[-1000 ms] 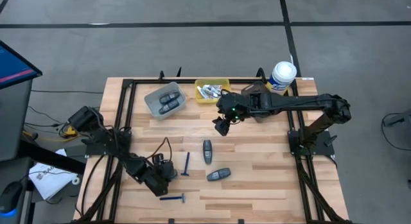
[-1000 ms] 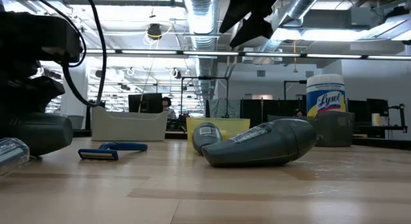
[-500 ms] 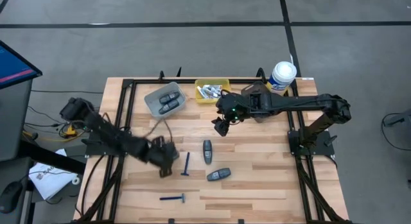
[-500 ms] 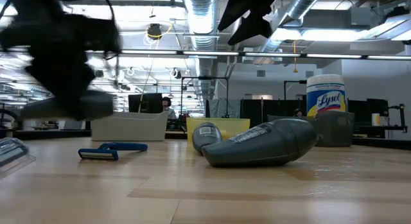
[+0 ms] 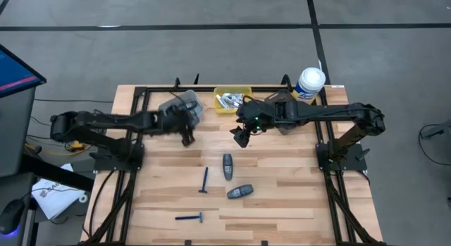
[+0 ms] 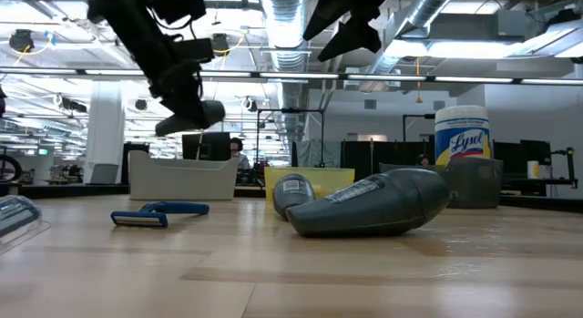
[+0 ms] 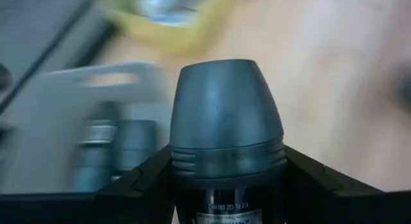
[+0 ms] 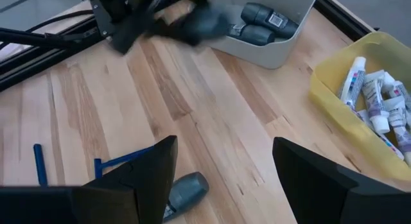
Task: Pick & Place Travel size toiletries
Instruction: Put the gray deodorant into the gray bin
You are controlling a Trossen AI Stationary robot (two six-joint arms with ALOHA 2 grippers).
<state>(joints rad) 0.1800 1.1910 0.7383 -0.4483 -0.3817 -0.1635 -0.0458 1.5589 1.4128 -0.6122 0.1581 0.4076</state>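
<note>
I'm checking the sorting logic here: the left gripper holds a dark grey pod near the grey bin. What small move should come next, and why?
Probably carry the dark grey pod the last bit over the grey bin and release. The left gripper holds it at the bin's edge, and two like pods already lie inside.

A: What lies around the table?
B: A grey floor crossed by dark lines, seen from above. A monitor shows at the left edge, with cables beside it.

A: And across the room?
B: An open ceiling with silver ducts and pipes, and long strip lights. Farther back stand dark screens on desks, a person seated among them, and a white column.
</note>
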